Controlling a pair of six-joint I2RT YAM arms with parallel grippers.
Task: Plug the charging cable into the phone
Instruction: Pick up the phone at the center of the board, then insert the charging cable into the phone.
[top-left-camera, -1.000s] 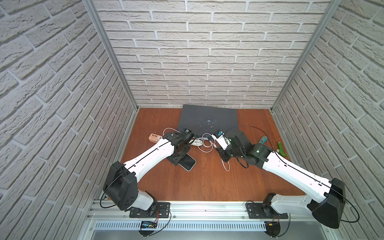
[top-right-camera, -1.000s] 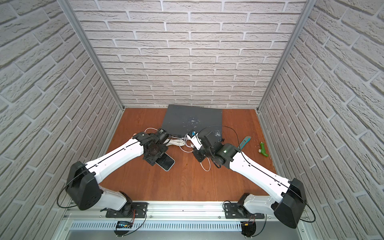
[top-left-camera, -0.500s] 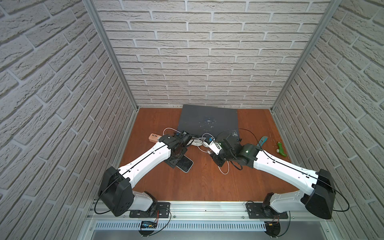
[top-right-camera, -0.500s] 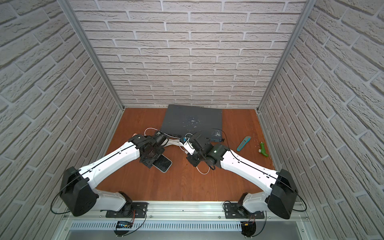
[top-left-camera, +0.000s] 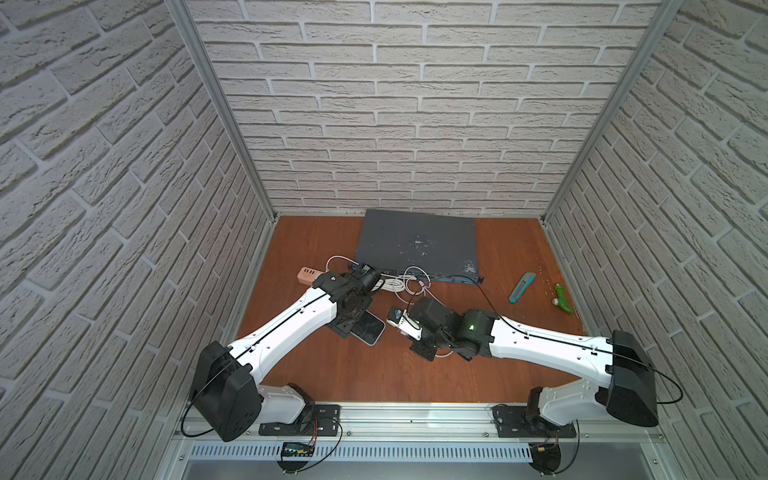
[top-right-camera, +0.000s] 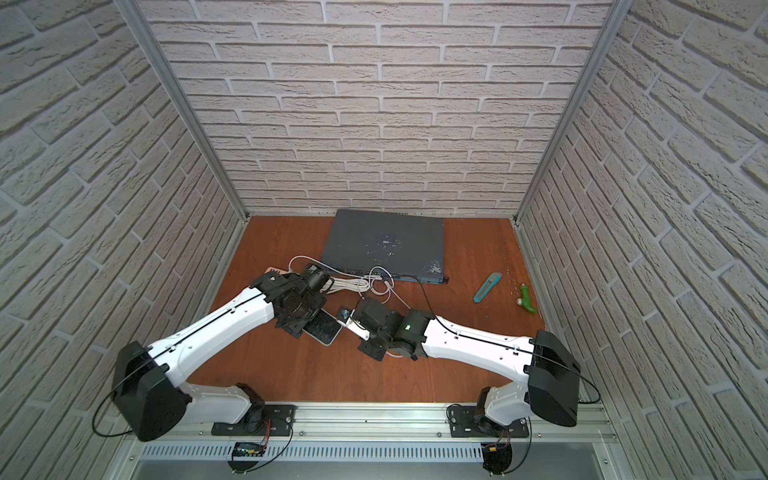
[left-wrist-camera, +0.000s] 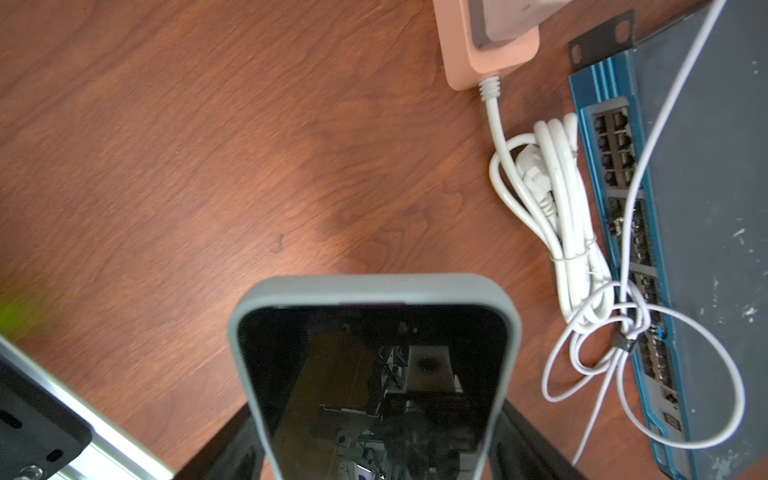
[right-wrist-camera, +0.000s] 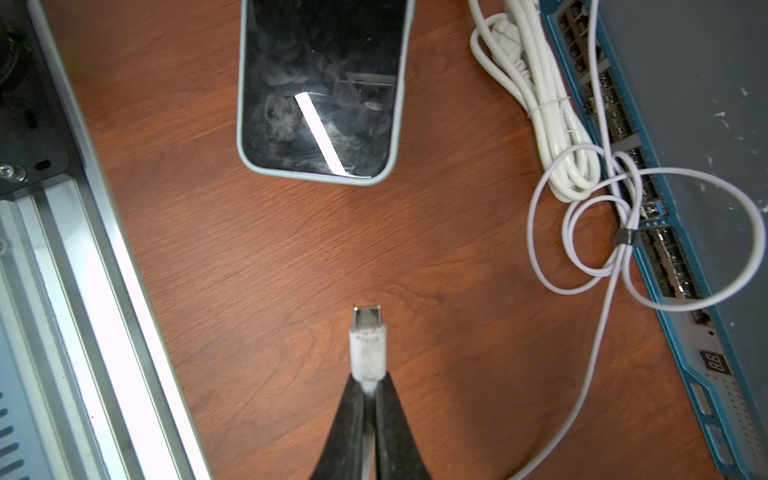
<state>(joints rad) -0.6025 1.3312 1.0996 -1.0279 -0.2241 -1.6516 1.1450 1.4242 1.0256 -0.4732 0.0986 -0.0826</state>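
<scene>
On reddish wood (right-wrist-camera: 249, 270), glossy phone (right-wrist-camera: 322, 91), white cable (right-wrist-camera: 368, 353)

The phone (left-wrist-camera: 374, 374) runs off the left wrist view's edge.

Bright, even, diffuse light falls from above, and only faint, soft-edged shadows lie on the wooden table (top-left-camera: 374, 374). Both top views are sharp, but the wide lens splays the brick walls (top-left-camera: 104, 208) and leans the corner posts (top-left-camera: 224, 112) outward. In the right wrist view a hard white streak of glare crosses the phone (right-wrist-camera: 322, 91) screen and shows up its smudges. The aluminium rail (right-wrist-camera: 104, 332) is blown out to white, and the plug of the charging cable (right-wrist-camera: 368, 349) is slightly soft. In the left wrist view the phone's close rim is blurred and its dark screen carries a dim reflection.
</scene>
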